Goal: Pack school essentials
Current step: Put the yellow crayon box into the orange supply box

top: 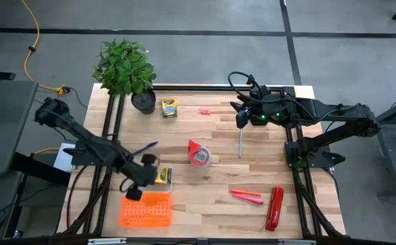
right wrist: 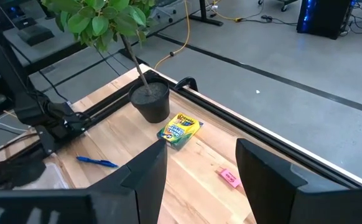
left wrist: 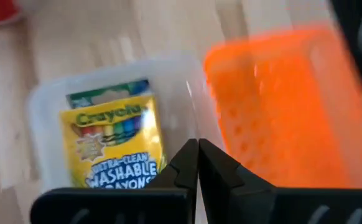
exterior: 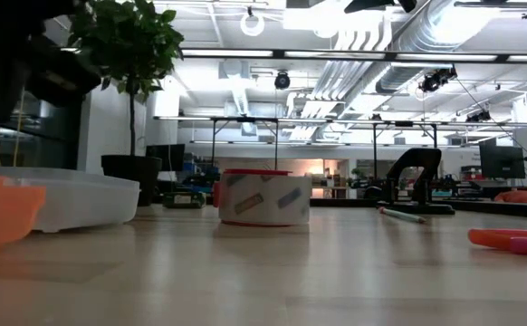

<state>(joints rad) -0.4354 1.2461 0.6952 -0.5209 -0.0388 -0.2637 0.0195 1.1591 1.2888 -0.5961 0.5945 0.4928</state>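
One yellow-green crayon box lies flat in a clear bin. My left gripper is shut and hovers over that bin's rim beside the orange basket. The second crayon box lies by the plant pot. My right gripper is open at the far end of the teal pencil. On the table lie the blue pen, the pink piece and the pink-red markers.
A red tape roll stands mid-table. A long red stapler lies near the right front corner. A potted plant occupies the far left corner. Bare wood shows between the tape roll and the markers.
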